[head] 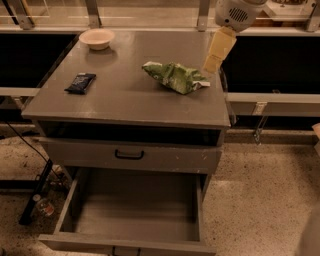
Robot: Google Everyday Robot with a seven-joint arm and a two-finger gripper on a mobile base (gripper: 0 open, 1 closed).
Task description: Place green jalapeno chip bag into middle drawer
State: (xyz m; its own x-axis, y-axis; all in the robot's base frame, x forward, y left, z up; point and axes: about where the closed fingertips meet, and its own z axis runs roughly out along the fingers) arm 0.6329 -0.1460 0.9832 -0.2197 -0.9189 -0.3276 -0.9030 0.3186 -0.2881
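From the single camera view, looking down at the grey table [125, 102], the green jalapeno chip bag [175, 77] is lying crumpled on the right half of the top, near the right edge. Its white and yellowish print is showing, but no word on it is readable. The tool [211, 64] is hanging just beyond the bag's right end, a cream-coloured wedge pointing down and slightly left from the white wrist housing [235, 14] above. It is carrying nothing, and I cannot tell whether it is open or closed, but its tip is not touching the bag. A small flat dark-blue packet [80, 83] is lying near the left edge, its label unreadable too, and a pale bowl [97, 38] is sitting at the back left corner. Below the top, a grey drawer front with a black handle [129, 155] is standing slightly out. Under it the middle drawer [135, 207] is standing pulled well out, showing its bare grey floor.
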